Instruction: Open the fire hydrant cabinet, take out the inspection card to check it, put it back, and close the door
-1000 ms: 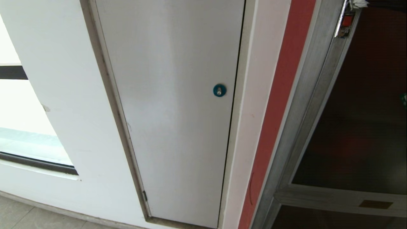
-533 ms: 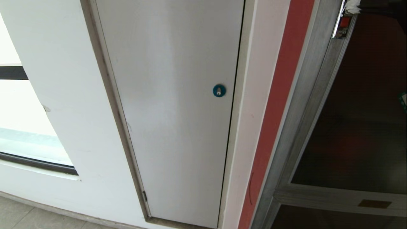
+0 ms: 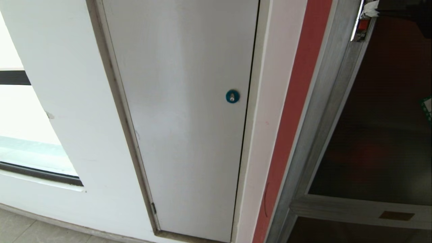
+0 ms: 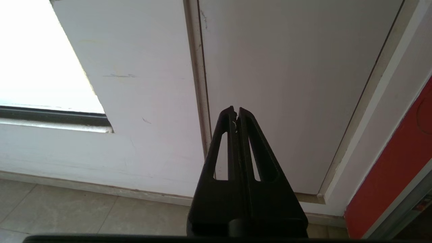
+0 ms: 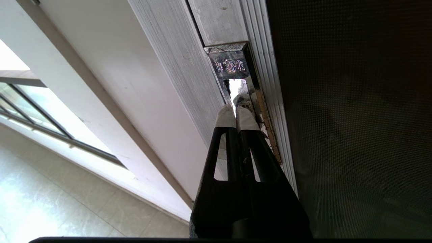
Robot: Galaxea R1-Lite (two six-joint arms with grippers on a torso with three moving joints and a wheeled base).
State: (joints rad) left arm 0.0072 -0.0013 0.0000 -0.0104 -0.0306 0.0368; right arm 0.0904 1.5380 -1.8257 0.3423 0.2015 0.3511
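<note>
At the left of the head view sits a bright window (image 3: 20,135), then the plain grey-white panel (image 3: 182,118) with its round blue lock (image 3: 232,96) filling the middle; neither belongs to the job. The left pincer (image 4: 235,111) hangs closed and empty in front of that panel's lower part, well apart from the work. Right of a red wall strip (image 3: 293,118) runs the brushed silver frame of the fire hydrant cabinet (image 3: 324,111), its long axis climbing steeply toward the upper right of the frame. The door (image 3: 381,118), dark tinted glass, appears shut against it. Its latch (image 3: 361,25), with the orange-red button, shows at the top right corner. The right pincer (image 5: 235,109), closed on nothing, its white-wrapped tips pressed together, points along the seam between frame and door, the latch directly ahead of the tips and very near; contact cannot be told. The right arm is plainly the nearer one. The inspection card is not in view.
</note>
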